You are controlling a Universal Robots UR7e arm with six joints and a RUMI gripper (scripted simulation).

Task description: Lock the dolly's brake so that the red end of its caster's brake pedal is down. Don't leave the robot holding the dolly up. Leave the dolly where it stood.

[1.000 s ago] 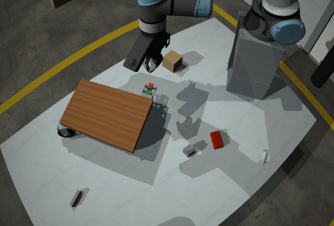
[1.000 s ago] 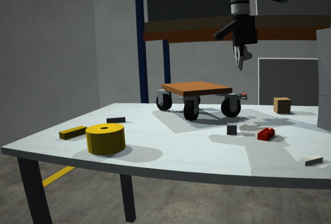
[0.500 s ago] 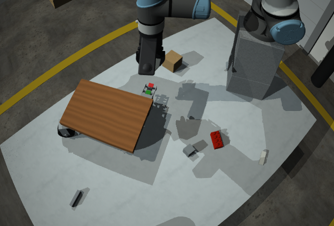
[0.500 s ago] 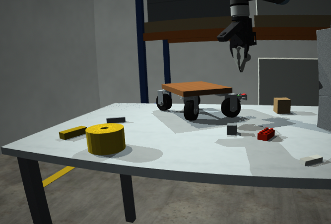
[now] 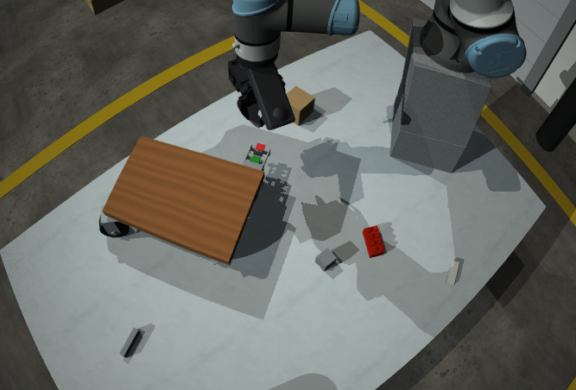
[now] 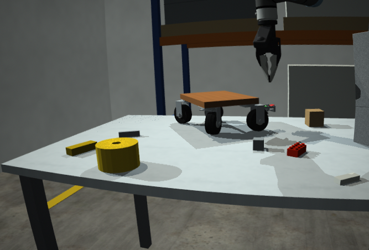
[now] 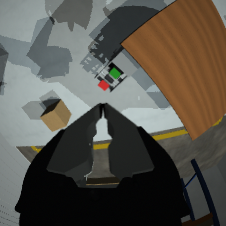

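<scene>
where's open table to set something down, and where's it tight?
Open: the front stretch between the yellow cylinder and the white block, and between the dolly and the dark bar. Tight: around the brake pedal, tan cube and shut gripper overhead.

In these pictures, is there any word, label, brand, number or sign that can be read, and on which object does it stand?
None: no readable text shows in any view.
The dolly, its brake pedal, the red brick, the yellow disc, the tan cube and the shut claw show plain surfaces only.
The blue joint cap has a faint embossed pattern, too blurred to read.
</scene>
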